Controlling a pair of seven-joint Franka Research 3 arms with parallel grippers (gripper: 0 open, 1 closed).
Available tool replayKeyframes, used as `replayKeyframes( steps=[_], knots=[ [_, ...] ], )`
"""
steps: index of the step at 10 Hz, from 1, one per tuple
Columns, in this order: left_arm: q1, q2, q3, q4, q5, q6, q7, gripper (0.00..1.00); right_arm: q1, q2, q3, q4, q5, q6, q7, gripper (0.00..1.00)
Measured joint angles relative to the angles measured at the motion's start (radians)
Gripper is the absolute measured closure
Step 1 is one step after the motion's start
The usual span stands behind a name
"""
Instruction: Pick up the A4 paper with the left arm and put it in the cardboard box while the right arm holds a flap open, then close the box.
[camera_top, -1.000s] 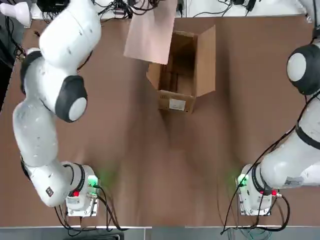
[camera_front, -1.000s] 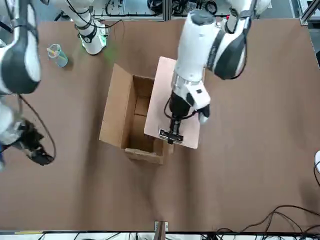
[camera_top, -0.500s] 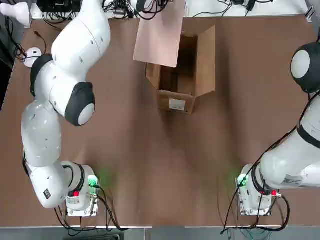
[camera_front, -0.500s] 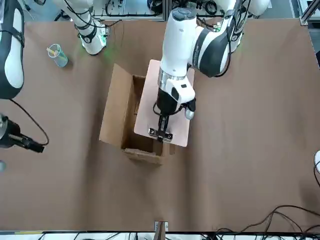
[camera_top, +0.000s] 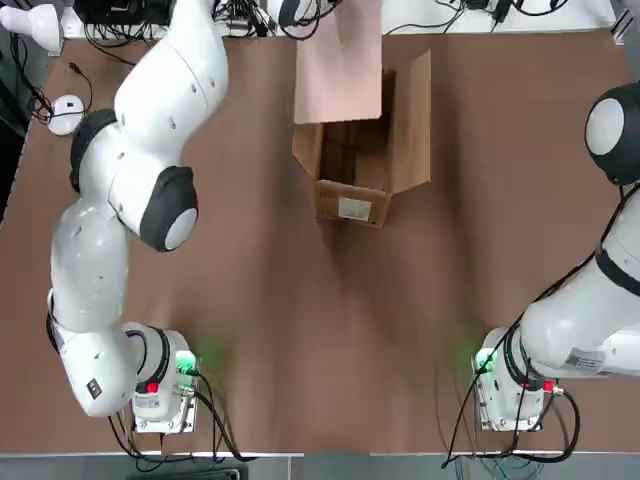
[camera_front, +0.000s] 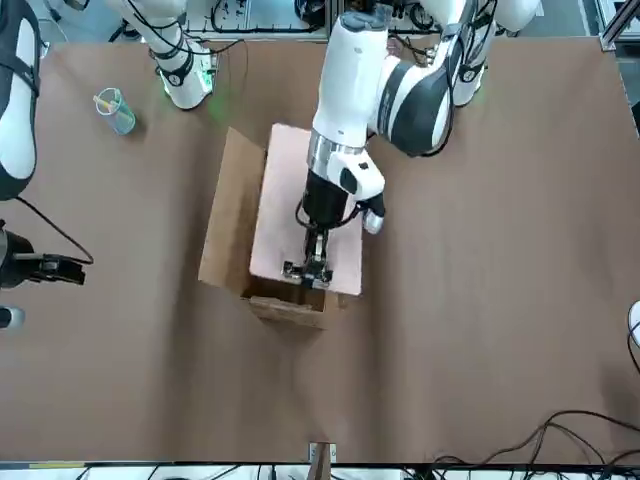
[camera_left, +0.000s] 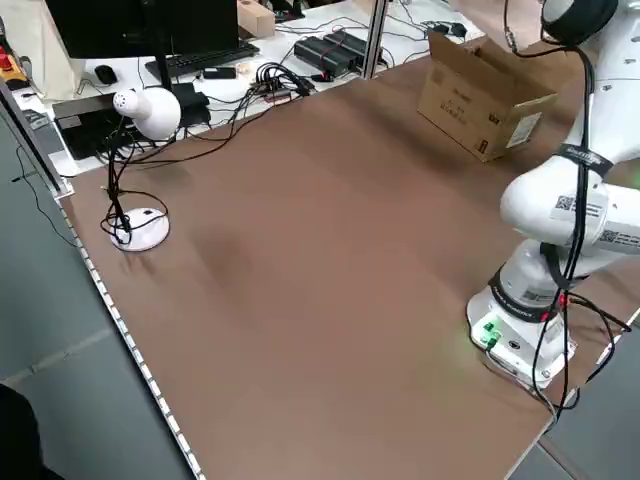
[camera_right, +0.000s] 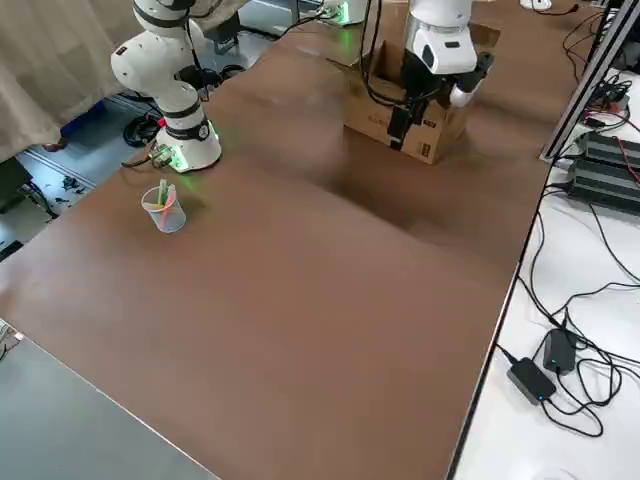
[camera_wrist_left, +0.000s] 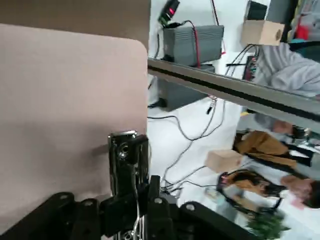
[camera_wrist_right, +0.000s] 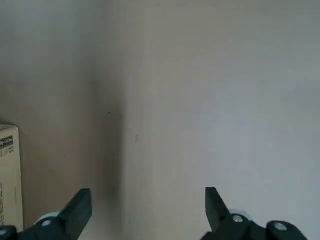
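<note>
Jaws of the left gripper are pinched tight on the small dark metal clip at one short edge of the A4 paper; from that grip the pale tan-pink sheet reaches away toward the robot's side of the counter, held flat over the open top of the cardboard box; directly beneath the jaws lies the box's far end wall, and in the front view the sheet covers most of the opening; beside the paper, on the right arm's side, one long flap stands up and leans outward; in the top view the sheet overlies the far part of the opening, while the near end with its white label stays uncovered; the left arm rises from its base and reaches across the counter to the box.

Jaws of the right gripper are spread wide with nothing between them; past the fingertips there is only bare brown counter, and a pale labelled edge shows at the border of the right wrist view, though what it belongs to I cannot tell; in the front view this gripper hangs near the counter's edge, well apart from the box and touching no flap; farther off, toward the right arm's base, a clear plastic cup stands on the counter.
</note>
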Motion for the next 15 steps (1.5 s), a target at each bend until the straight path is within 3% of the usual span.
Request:
replayKeyframes(
  steps=[15],
  knots=[
    [-0.023,0.104,0.006,0.009,-0.001,0.133,-0.018,0.97,0.005,0.0,0.009,-0.004,0.001,0.001,0.0,0.0]
  ],
)
